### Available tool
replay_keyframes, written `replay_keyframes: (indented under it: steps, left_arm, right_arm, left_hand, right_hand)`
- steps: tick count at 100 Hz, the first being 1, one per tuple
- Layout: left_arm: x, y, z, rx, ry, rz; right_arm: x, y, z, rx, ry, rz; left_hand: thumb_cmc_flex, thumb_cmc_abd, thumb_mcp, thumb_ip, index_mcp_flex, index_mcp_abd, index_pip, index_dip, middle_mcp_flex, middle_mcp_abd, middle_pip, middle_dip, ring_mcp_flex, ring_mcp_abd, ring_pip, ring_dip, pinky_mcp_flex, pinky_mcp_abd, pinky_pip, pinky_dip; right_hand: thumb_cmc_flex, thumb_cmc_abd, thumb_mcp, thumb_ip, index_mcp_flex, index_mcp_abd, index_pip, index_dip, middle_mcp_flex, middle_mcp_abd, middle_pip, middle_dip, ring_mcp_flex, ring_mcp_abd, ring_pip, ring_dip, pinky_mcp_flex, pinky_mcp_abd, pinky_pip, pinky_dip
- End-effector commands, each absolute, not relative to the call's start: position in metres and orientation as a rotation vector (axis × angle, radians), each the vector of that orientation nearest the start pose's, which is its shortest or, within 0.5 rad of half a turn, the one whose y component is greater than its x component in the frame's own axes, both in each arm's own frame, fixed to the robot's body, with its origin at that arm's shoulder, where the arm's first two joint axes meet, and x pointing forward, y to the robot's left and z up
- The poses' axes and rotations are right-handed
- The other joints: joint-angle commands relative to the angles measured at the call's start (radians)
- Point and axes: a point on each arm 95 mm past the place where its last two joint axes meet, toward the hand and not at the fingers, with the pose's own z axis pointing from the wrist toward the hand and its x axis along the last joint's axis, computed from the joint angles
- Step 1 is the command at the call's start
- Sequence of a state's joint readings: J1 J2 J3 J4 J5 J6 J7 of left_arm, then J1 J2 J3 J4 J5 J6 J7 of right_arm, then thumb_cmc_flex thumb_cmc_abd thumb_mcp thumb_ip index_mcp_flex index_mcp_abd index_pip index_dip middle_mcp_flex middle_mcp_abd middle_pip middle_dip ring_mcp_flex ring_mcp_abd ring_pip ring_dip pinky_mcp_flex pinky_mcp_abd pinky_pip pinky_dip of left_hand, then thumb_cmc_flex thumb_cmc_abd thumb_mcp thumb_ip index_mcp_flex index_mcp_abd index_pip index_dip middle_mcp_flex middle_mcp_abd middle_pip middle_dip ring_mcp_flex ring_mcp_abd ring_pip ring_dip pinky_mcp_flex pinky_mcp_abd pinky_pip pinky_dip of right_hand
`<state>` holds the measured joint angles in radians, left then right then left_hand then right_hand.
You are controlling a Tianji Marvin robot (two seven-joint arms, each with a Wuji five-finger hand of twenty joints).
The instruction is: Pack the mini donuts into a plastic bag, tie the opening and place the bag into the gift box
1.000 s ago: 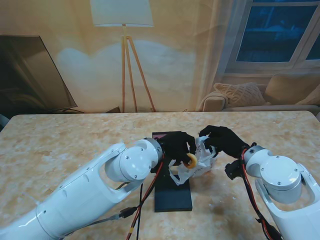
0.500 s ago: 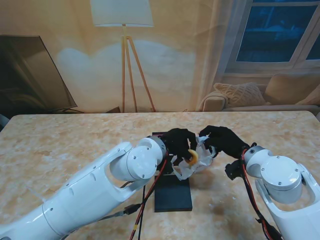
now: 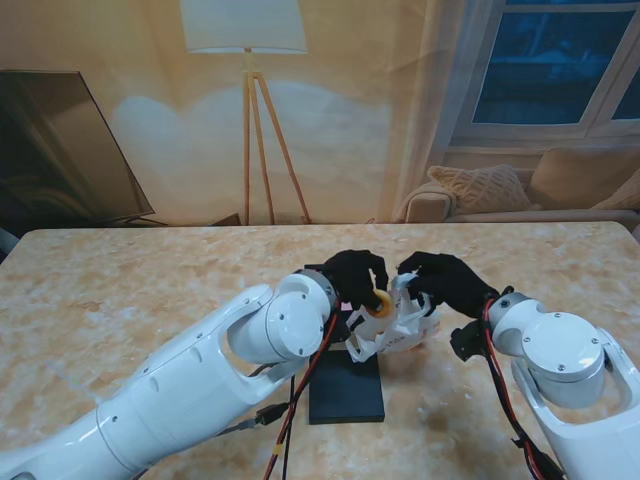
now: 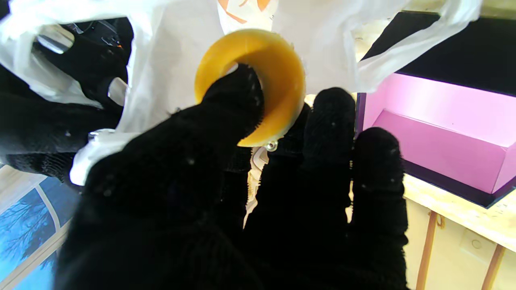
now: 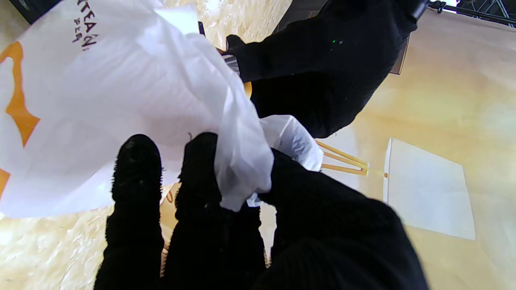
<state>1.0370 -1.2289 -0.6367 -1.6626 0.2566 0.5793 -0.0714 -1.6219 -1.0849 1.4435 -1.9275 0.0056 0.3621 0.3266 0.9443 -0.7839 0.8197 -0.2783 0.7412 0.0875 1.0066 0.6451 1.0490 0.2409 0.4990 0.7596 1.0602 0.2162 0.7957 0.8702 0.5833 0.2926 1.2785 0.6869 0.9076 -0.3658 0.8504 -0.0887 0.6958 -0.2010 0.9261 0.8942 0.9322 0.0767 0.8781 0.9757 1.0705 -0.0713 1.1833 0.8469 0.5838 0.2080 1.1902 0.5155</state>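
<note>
My left hand (image 3: 357, 277) is shut on a yellow mini donut (image 3: 381, 302), pinched between thumb and fingers. The left wrist view shows that donut (image 4: 258, 76) right at the mouth of the white plastic bag (image 4: 173, 60). My right hand (image 3: 443, 281) is shut on the bag's rim, and the right wrist view shows the film (image 5: 238, 161) bunched between its fingers. The bag (image 3: 398, 330) hangs between both hands, over the right side of the gift box. The black gift box (image 3: 345, 385) lies on the table under them, its pink inside (image 4: 439, 121) open. I cannot see inside the bag.
The marble table (image 3: 120, 290) stretches wide on both sides of the box. Red and black cables (image 3: 290, 410) run along my left arm near the box's left edge. A floor lamp (image 3: 245, 60) and a sofa (image 3: 520, 190) stand beyond the far edge.
My left hand has moved the donut a little farther from me, from against the bag's side to its opening. The right hand has stayed put, holding the bag.
</note>
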Motion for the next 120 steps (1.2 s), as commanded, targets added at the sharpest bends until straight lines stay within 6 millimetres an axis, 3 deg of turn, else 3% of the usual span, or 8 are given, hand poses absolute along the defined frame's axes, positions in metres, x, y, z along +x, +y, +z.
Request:
replay_keyframes:
  steps: [1, 34, 69, 120]
  left_arm:
    - [0.425, -0.211, -0.226, -1.799, 1.521, -1.737]
    - [0.411, -0.211, -0.232, -1.849, 1.478, -1.736]
    - [0.409, -0.217, -0.241, -1.905, 1.465, -1.708]
    - [0.396, -0.209, -0.243, -1.882, 1.458, -1.711]
  right_arm:
    - [0.386, -0.013, -0.234, -2.273, -0.997, -1.885]
    - [0.387, -0.01, -0.235, -2.28, -0.986, -1.884]
    - [0.386, -0.006, -0.236, -2.27, -0.971, -1.896]
    - [0.387, -0.005, -0.235, -2.277, -0.973, -1.915]
  left_hand:
    - [0.025, 0.015, 0.037, 0.015, 0.01, 0.001, 0.07, 0.011, -0.001, 0.028, 0.022, 0.011, -0.014, 0.0, 0.033, 0.016, -0.009, 0.011, 0.03, 0.025]
    - [0.025, -0.001, 0.045, 0.012, 0.021, 0.017, 0.068, -0.004, 0.004, 0.038, 0.033, -0.001, -0.009, 0.007, 0.05, 0.008, 0.0, 0.02, 0.044, 0.027]
    - [0.02, -0.007, 0.051, 0.008, 0.026, 0.021, 0.069, -0.014, 0.006, 0.042, 0.043, -0.017, -0.001, 0.008, 0.052, -0.01, 0.015, 0.025, 0.052, 0.023]
    - [0.016, -0.012, 0.052, 0.004, 0.032, 0.032, 0.068, -0.026, 0.007, 0.049, 0.063, -0.034, 0.006, 0.01, 0.068, -0.031, 0.027, 0.025, 0.07, 0.019]
  right_hand:
    - [0.022, 0.034, -0.018, 0.006, 0.009, -0.008, 0.018, -0.005, 0.003, -0.046, -0.004, -0.017, 0.01, -0.026, -0.008, -0.017, 0.011, -0.012, 0.0, -0.004]
    - [0.026, 0.035, -0.024, 0.003, 0.008, -0.008, 0.02, -0.011, 0.005, -0.048, -0.009, -0.029, 0.02, -0.029, -0.032, -0.032, 0.023, -0.012, -0.005, -0.013]
    - [0.028, 0.038, -0.027, 0.002, 0.003, -0.009, 0.024, -0.012, 0.003, -0.051, -0.008, -0.033, 0.02, -0.032, -0.041, -0.037, 0.026, -0.018, -0.011, -0.022]
    - [0.03, 0.038, -0.029, 0.0, 0.001, -0.008, 0.03, -0.015, -0.001, -0.05, -0.006, -0.039, 0.016, -0.03, -0.053, -0.043, 0.022, -0.02, -0.02, -0.035]
